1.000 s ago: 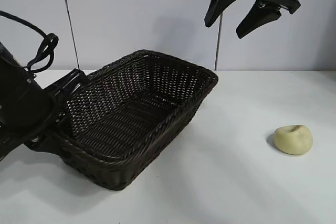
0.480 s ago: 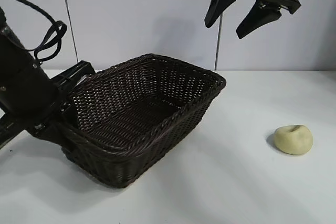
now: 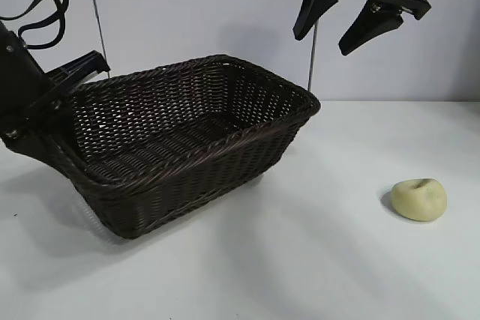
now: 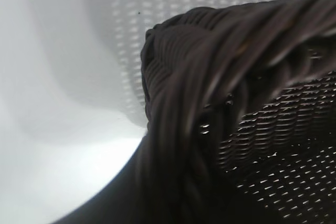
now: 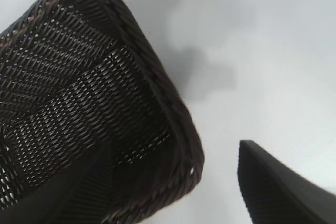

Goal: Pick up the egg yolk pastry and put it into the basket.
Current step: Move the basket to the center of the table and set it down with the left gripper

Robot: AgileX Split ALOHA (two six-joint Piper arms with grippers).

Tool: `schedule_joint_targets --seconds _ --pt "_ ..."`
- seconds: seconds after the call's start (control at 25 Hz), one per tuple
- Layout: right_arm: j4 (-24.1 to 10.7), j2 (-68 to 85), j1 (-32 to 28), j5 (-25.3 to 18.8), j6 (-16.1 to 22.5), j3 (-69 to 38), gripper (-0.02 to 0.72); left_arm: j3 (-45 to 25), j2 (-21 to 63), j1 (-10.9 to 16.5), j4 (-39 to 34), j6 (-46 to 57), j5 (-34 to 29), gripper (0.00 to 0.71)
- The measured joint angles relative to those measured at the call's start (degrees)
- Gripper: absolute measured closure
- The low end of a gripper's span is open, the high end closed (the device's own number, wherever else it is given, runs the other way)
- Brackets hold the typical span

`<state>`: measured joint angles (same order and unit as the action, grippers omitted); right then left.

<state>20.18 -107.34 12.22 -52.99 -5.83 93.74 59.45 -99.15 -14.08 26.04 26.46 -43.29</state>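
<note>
The dark brown wicker basket (image 3: 187, 174) sits left of centre, its left end raised off the white table and its right end resting on it. My left gripper (image 3: 54, 106) is shut on the basket's left rim, which fills the left wrist view (image 4: 210, 77). The pale yellow egg yolk pastry (image 3: 419, 199) lies alone on the table at the right, far from both grippers. My right gripper (image 3: 322, 41) hangs open and empty high above the basket's right end. The right wrist view looks down on the basket (image 5: 79, 77) past one of its fingers (image 5: 283, 182).
A white wall with two thin vertical seams (image 3: 97, 28) stands behind the table. Bare white table (image 3: 330, 260) lies between the basket and the pastry and along the front edge.
My left arm has risen and pulled back with the basket's left rim, so that end has lifted and the basket has swung round. The right gripper and the pastry have not moved.
</note>
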Motion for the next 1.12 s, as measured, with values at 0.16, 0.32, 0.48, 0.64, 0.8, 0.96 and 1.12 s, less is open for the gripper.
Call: schedule_joint_targets --seconds 0.16,0.32,0.48,0.64,0.8,0.96,1.12 --pt "0.0 0.0 0.0 0.0 0.0 0.0 0.209 0.0 0.0 0.5 1.4 -7.7 -1.9 0.609" --pt "0.0 0.0 0.0 0.0 0.0 0.0 0.209 0.9 -0.1 0.5 1.4 -13.0 -4.4 0.609" --pt "0.0 0.0 0.0 0.0 0.0 0.0 0.209 4.8 -0.3 0.5 0.5 -16.5 -7.2 0.609" --pt "0.0 0.0 0.0 0.0 0.0 0.0 0.209 9.5 -0.3 0.5 -2.9 -17.2 -10.5 0.609" --pt "0.0 0.0 0.0 0.0 0.0 0.0 0.209 12.0 -0.3 0.5 -4.0 -18.6 -12.6 0.609" --pt "0.0 0.0 0.0 0.0 0.0 0.0 0.209 14.4 -1.8 0.5 -4.0 -20.3 -15.5 0.609" --pt "0.0 0.0 0.0 0.0 0.0 0.0 0.209 17.8 -6.2 0.5 -2.5 -23.6 -18.5 0.609"
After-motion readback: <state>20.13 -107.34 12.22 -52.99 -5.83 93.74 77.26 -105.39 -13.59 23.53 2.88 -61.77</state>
